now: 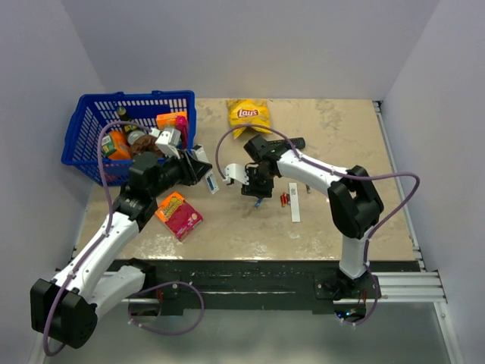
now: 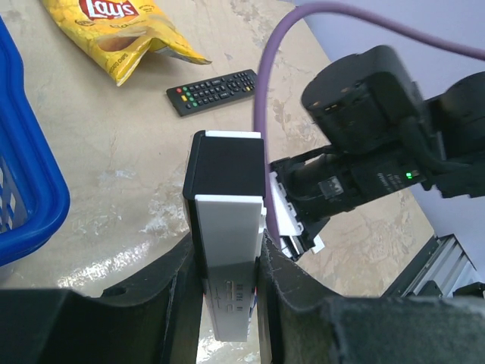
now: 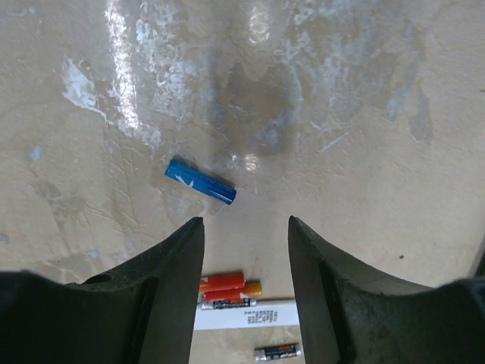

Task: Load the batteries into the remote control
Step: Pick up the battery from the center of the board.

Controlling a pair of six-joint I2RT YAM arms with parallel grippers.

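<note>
While the left gripper [image 2: 227,262] clenches the remote control [image 2: 227,189] by its white part, dark end pointing outward, well to the left of the back strip [image 3: 246,315], the right gripper [image 3: 246,227] hangs released and empty over the counter [image 3: 356,114]. A blue battery [image 3: 201,181] lies alone near that strip. Two red-orange batteries [image 3: 227,286] lie just beside the strip.

Glossy stone-look surface [image 3: 364,98], shiny blue battery [image 3: 201,182], smooth white plastic remote [image 2: 227,243], crinkly glossy crisp bag [image 2: 114,30], plastic basket [image 2: 26,182].
</note>
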